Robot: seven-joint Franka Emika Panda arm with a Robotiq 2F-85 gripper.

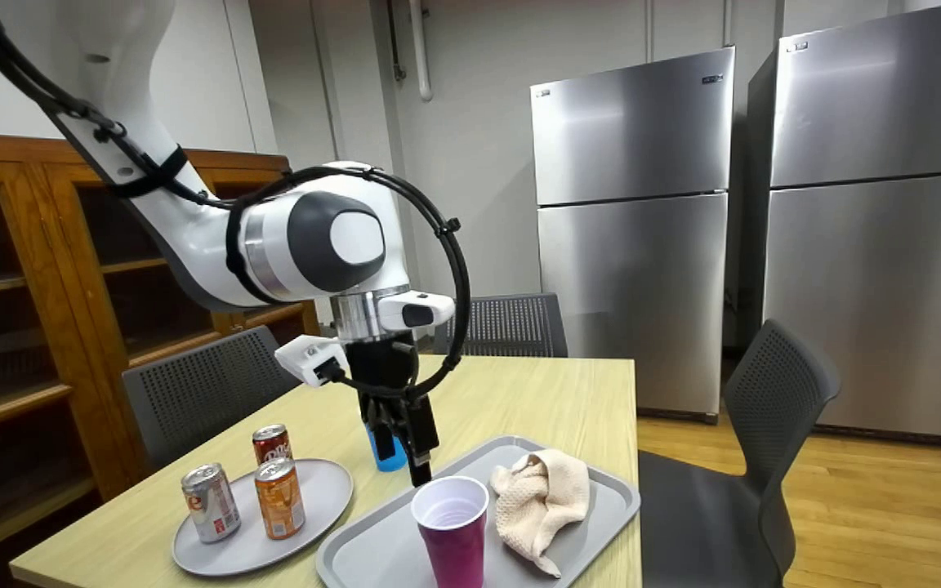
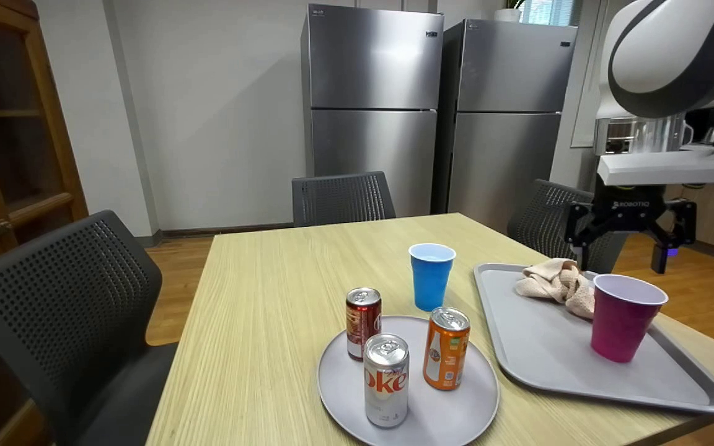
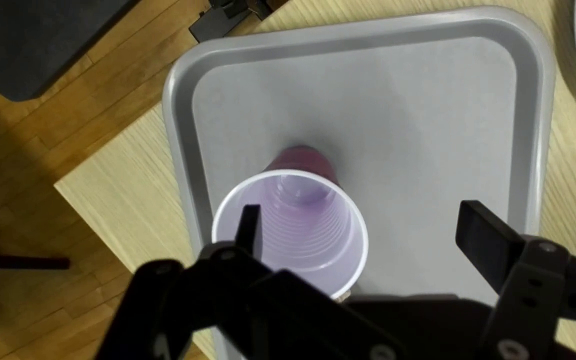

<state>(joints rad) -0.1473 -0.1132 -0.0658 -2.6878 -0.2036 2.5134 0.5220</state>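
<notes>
Descending off-center could have toppled the magenta cup: the hand was empty, fingers apart, one visually overlapping the rim (contact was unclear).

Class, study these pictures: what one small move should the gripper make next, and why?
Probably a slight sideways shift, toward the left of the wrist view, to centre the open gripper on the magenta cup before lowering. There, one of its fingers overlaps the cup's mouth, while the other shows over the tray, off the rim; descending now might catch the cup.
</notes>
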